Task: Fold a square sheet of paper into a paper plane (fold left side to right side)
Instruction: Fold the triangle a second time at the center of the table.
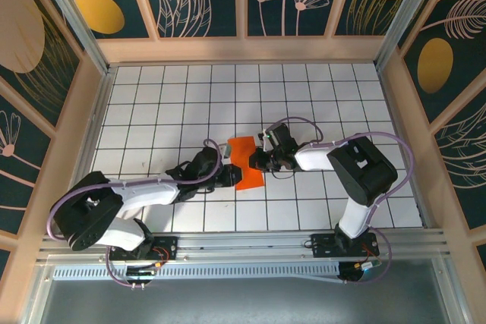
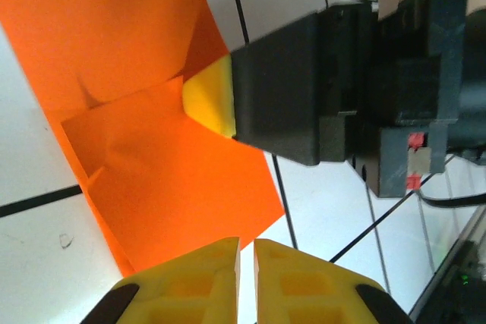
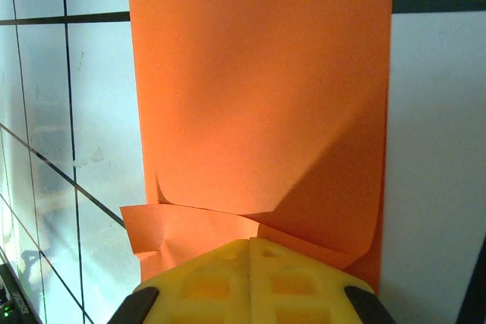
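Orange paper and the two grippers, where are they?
Orange paper (image 1: 244,165): top view, its middle.
Left gripper (image 2: 247,257): left wrist view, between its yellow fingertips.
Right gripper (image 3: 250,248): right wrist view, between its yellow fingertips.

Our white, black-jointed left arm (image 1: 144,191) lies low across the table and reaches right. Its yellow-fingered left gripper (image 2: 247,278) has the fingers drawn together, with only a thin slit between them. Our matching right arm (image 1: 364,168) bends sharply at the elbow and reaches left. Its yellow-tipped right gripper (image 3: 250,282) is closed and points toward the left one, close by.
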`<act>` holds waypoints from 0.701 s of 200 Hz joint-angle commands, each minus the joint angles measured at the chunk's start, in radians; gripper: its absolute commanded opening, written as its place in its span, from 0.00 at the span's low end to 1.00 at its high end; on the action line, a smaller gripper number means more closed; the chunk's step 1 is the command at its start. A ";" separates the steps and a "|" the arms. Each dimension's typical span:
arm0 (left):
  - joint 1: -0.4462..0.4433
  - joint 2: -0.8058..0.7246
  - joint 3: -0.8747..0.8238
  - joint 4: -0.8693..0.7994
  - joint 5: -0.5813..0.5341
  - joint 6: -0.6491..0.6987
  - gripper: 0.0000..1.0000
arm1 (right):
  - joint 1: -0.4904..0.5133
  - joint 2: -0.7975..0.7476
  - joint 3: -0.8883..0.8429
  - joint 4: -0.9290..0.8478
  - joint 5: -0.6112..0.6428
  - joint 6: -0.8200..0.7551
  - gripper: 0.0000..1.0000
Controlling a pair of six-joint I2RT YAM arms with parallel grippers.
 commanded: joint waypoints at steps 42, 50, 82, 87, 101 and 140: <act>0.028 0.006 0.002 0.087 0.142 -0.045 0.06 | -0.004 0.038 0.004 -0.128 0.052 -0.029 0.00; 0.028 0.018 0.007 0.087 0.147 -0.044 0.05 | -0.004 0.040 0.005 -0.131 0.052 -0.030 0.00; 0.029 0.072 0.023 0.085 0.149 -0.036 0.01 | -0.003 0.045 0.011 -0.139 0.050 -0.032 0.00; 0.029 0.081 0.029 0.083 0.152 -0.034 0.01 | -0.002 0.045 0.013 -0.140 0.052 -0.033 0.00; 0.028 0.105 0.040 0.084 0.157 -0.029 0.00 | 0.001 0.045 0.017 -0.146 0.053 -0.036 0.00; 0.029 0.155 0.072 0.074 0.144 -0.014 0.00 | 0.004 0.050 0.023 -0.152 0.054 -0.038 0.00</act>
